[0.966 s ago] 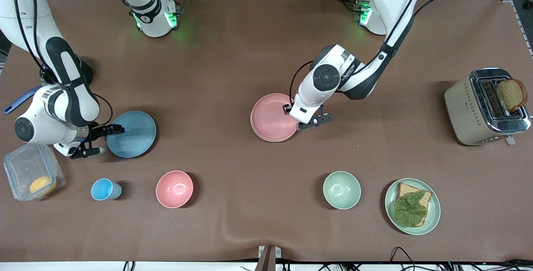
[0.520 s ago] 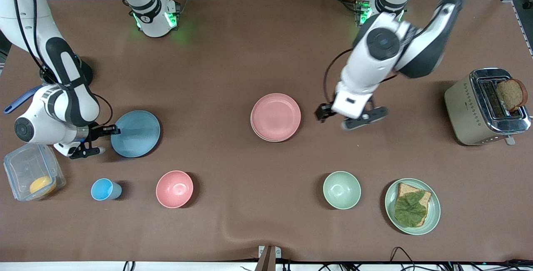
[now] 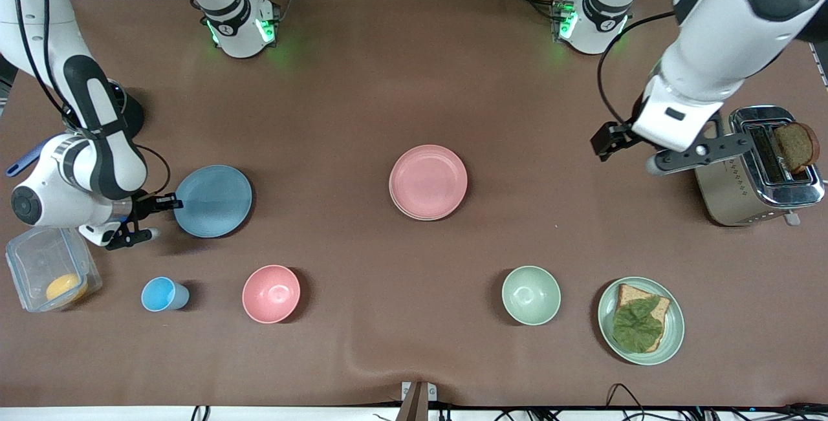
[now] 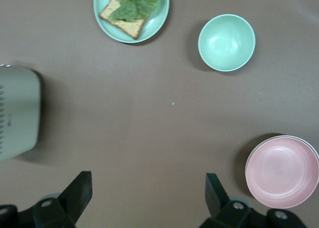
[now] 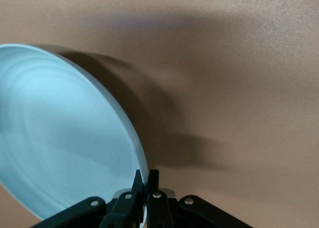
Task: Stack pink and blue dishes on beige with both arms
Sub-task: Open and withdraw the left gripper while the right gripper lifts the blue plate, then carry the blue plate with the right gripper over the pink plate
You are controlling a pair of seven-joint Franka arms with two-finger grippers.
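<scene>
The pale pink plate (image 3: 427, 181) lies in the middle of the table on the beige plate (image 3: 406, 213), of which only a thin rim shows. In the left wrist view the pink plate (image 4: 282, 171) is off to one side, with the beige rim (image 4: 314, 147) at its edge. My right gripper (image 3: 169, 203) is shut on the rim of the light blue plate (image 3: 213, 200), which still rests on the table. The right wrist view shows the fingertips (image 5: 145, 180) pinching the blue plate (image 5: 60, 133). My left gripper (image 3: 695, 152) is open and empty (image 4: 148, 188), high beside the toaster.
A toaster (image 3: 755, 163) with a bread slice stands at the left arm's end. Near the front camera are a small blue cup (image 3: 163, 294), a pink bowl (image 3: 271, 293), a green bowl (image 3: 531, 295) and a green plate (image 3: 610, 324) with bread. A clear box (image 3: 48, 272) sits by the right arm.
My left gripper let go of the pink plate, rose and swung away toward the toaster. My right gripper closed on the rim of the blue plate.
</scene>
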